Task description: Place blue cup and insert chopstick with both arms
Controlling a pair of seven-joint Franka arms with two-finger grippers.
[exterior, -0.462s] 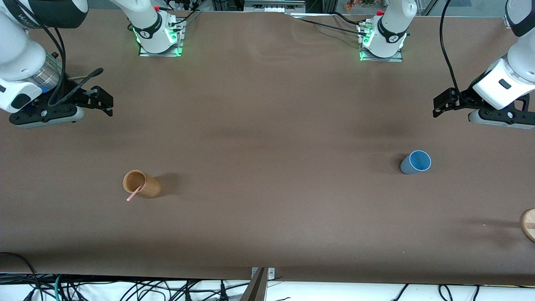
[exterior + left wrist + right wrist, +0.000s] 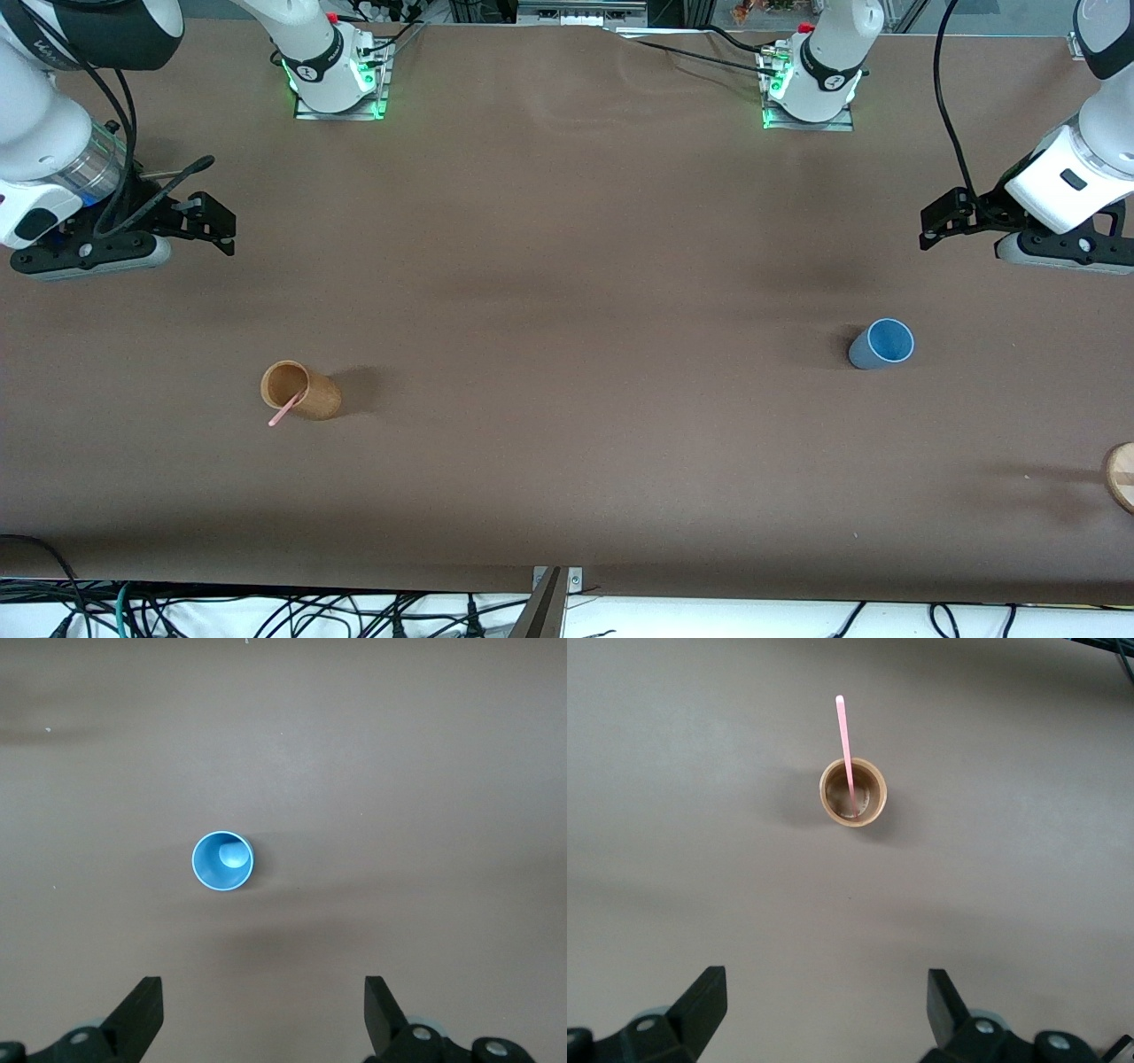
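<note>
Light-blue tapered cup (image 2: 881, 344) stands upright on brown table (image 2: 567, 266), toward left arm's end, nothing inside. Thin pink chopstick (image 2: 283, 410) leans in brown wooden cup (image 2: 299, 390), toward right arm's end, its tip poking out over the rim on the side nearer the front camera. Left claw (image 2: 926, 232) up in the air at the table's edge, fingers spread wide, holding nothing. Right claw (image 2: 227, 232) likewise aloft at its own end, fingers apart, nothing held. Round wooden piece (image 2: 1122, 477) at the table's edge by the left arm's end.

The brown table (image 2: 567, 266) carries the blue cup (image 2: 881, 344); a brown cup (image 2: 299, 390).
</note>
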